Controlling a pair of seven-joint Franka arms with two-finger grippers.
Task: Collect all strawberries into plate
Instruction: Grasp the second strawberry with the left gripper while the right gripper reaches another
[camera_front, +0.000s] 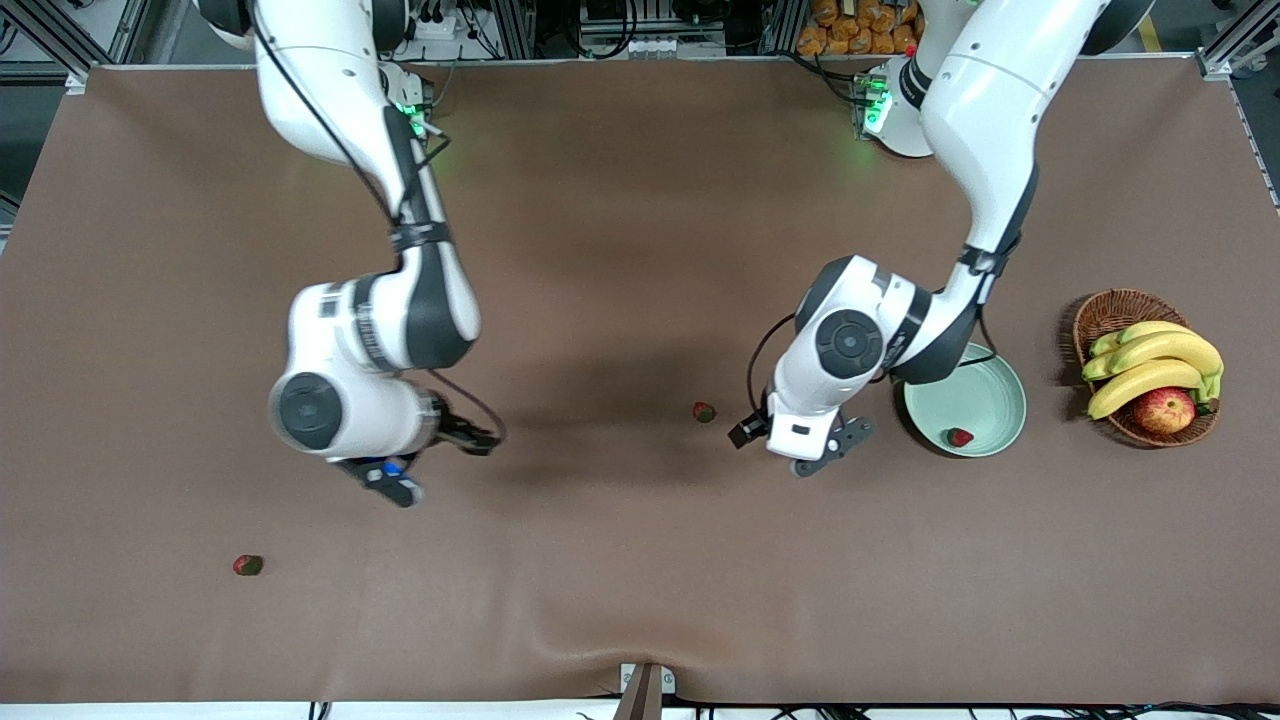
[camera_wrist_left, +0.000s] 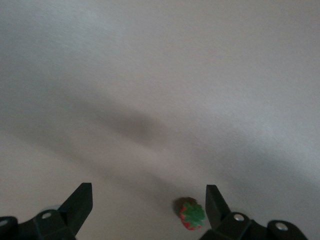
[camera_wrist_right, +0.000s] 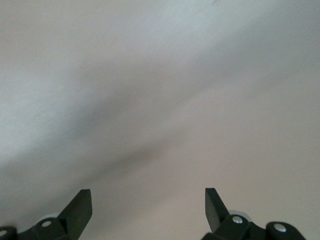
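Left claw (camera_front: 822, 448) up over brown surface (camera_front: 620, 250) beside mint-green plate (camera_front: 990, 398), fingers (camera_wrist_left: 80, 205) spread wide, holding nothing. Right claw (camera_front: 400, 482) up over bare cloth toward right arm's end, fingers (camera_wrist_right: 80, 206) likewise wide apart, empty.

Three strawberries counted. One strawberry in plate (camera_front: 960, 437), lying by rim nearest front camera. Second, middle strawberry (camera_front: 704, 411), on surface between both arms, close to left claw; seen in left wrist view (camera_wrist_left: 191, 214) just inside one fingertip, green cap facing up. Third, far strawberry (camera_front: 247, 565), alone on surface toward right arm's end, nearer front camera than right claw.

One wicker basket (camera_front: 1110, 310) beside plate at left arm's end, carrying one bunch of bananas (camera_front: 1150, 362) and one apple (camera_front: 1164, 410).
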